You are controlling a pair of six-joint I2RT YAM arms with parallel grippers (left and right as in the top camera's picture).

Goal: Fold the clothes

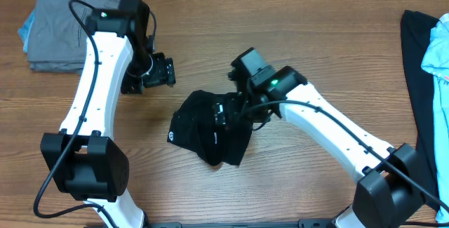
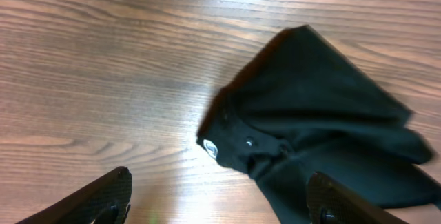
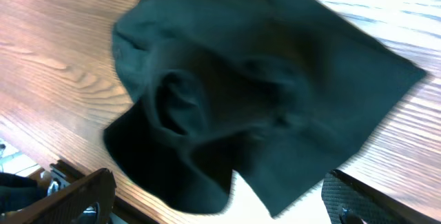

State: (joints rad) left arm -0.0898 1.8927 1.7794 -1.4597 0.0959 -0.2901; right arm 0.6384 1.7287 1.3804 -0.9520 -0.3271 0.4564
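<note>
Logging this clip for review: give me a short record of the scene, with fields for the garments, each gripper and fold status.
surface: wooden table
main garment: black shirt, crumpled at centre, white logo showing
left gripper: open, empty, left of the shirt
right gripper: open, over the shirt, no grip
far-left pile: grey garment, folded, light blue fabric at its edge
right edge: black garment and light blue garment, unfolded
fold status: shirt not folded

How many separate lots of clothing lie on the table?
3: a crumpled black shirt in the middle, a grey stack top left, a black and light-blue pile at the right edge, partly cut off.
</note>
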